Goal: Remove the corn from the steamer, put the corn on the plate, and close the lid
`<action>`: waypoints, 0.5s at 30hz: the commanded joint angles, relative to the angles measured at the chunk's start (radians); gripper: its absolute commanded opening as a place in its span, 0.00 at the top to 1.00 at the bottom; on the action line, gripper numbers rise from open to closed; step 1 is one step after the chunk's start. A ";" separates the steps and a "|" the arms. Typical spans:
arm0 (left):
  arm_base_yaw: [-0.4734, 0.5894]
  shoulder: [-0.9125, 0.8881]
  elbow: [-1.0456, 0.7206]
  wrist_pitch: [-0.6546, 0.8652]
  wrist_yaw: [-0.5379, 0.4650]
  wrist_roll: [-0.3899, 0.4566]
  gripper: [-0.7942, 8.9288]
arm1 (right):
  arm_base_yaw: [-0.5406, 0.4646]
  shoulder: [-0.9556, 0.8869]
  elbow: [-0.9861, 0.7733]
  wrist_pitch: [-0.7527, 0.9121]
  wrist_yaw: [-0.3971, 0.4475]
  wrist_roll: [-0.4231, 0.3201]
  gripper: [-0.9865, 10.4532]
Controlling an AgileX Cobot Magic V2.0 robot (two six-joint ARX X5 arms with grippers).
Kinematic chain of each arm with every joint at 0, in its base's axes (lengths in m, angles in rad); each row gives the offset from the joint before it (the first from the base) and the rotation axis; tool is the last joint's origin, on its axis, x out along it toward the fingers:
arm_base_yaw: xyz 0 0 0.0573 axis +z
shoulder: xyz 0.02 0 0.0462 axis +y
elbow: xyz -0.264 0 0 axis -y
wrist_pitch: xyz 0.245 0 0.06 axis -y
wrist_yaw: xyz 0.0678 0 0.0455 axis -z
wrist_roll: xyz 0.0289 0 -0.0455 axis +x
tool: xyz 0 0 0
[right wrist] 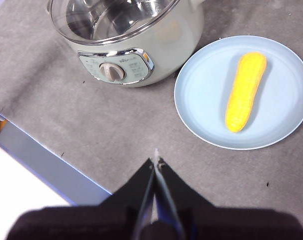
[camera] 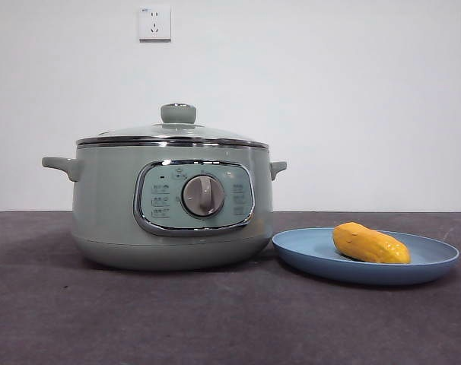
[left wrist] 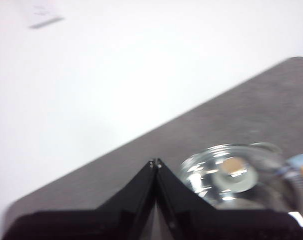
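The right gripper (right wrist: 155, 161) hangs above the grey table (right wrist: 91, 125) with its jaws pressed together and nothing between them — the plate (right wrist: 201, 100) lies just ahead of the tips and off to one side, well below them. The corn (right wrist: 245, 90) rests on that plate, clear of the rim. Farther out stands the steamer (right wrist: 166, 45), just beside the plate, with the lid (camera: 173, 135) seated on its rim. The left gripper (left wrist: 155, 163) — jaws also closed and empty — is raised, the lid's knob (left wrist: 234, 172) beyond its tips.
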 commanded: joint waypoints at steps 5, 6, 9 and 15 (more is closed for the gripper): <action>0.109 -0.281 -0.463 0.290 -0.060 0.036 0.92 | 0.001 0.000 -0.004 0.005 0.003 -0.001 0.91; 0.116 -0.318 -0.529 0.323 -0.059 0.029 0.92 | 0.001 0.000 -0.004 0.005 0.003 -0.001 0.91; 0.127 -0.430 -0.735 0.417 -0.061 -0.020 0.92 | 0.001 0.000 -0.004 0.005 0.003 -0.001 0.91; 0.127 -0.600 -1.033 0.491 -0.108 -0.104 0.92 | 0.001 0.000 -0.004 0.005 0.003 -0.001 0.91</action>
